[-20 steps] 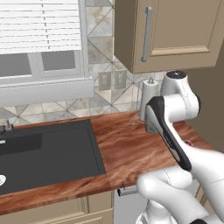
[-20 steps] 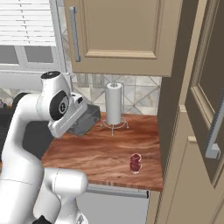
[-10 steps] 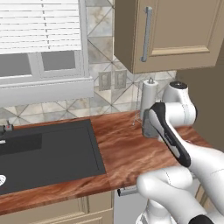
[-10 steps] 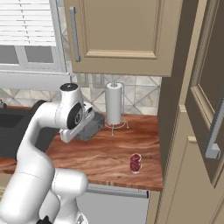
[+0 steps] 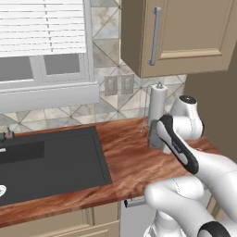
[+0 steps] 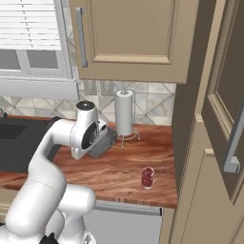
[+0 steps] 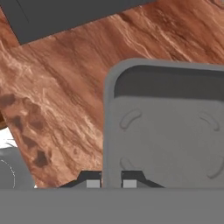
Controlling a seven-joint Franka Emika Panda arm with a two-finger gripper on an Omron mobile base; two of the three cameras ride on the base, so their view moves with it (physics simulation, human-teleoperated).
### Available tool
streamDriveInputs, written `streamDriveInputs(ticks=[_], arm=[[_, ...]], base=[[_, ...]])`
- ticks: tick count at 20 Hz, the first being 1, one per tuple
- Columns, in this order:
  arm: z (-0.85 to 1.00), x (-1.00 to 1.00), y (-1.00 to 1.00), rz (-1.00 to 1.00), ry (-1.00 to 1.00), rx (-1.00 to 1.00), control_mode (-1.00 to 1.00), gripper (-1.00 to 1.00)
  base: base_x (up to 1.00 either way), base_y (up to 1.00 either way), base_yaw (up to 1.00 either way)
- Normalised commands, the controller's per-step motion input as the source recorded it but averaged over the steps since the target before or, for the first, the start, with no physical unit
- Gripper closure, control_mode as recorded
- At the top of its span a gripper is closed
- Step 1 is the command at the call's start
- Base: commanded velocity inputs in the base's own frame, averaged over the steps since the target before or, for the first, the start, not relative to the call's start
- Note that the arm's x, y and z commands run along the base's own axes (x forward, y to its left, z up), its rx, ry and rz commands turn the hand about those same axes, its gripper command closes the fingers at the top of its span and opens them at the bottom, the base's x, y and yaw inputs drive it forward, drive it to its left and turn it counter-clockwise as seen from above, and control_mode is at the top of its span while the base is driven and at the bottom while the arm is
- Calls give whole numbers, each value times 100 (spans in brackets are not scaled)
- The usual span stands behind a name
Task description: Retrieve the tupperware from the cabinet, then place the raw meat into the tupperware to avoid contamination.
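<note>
Your two-finger gripper (image 7: 111, 178) is clamped on the near wall of the small dark grey rectangular tupperware (image 7: 168, 127); in the hand view one dark fingertip (image 7: 91, 179) sits outside the rim and the other inside, with the wall pinched between them. The container's rounded corner and shallow embossed floor face the camera, and the reddish-brown wooden countertop (image 7: 61, 83) runs beneath it.

From the right base view you see the tupperware (image 6: 103, 142) tilted at the end of the white arm, carried just above the countertop (image 6: 138, 157), beside the white paper towel roll on its wire stand (image 6: 125, 113). The small dark red and pink raw meat chunk (image 6: 147, 177) lies on the counter nearer the front edge, well apart from the container. The tall beige panelled pantry cabinet (image 6: 209, 143) stands at the right, its door with the grey bar handle (image 6: 233, 143) swung open.

In the left base view the tupperware (image 5: 155, 137) shows behind the arm, to the right of the dark sink basin (image 5: 46, 159).
</note>
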Motion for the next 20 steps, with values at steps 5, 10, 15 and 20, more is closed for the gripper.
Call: streamDriveInputs(ticks=[5,10,15,20], arm=[[-25,12,2,-11,1,2,-100,100],[-26,2,3,-15,3,2,-100,100],[-40,0,0,-15,4,5,-100,100],[-45,0,-7,-21,10,4,-100,100]], base=[[0,0,0],[0,0,0],[0,0,0],[0,0,0]])
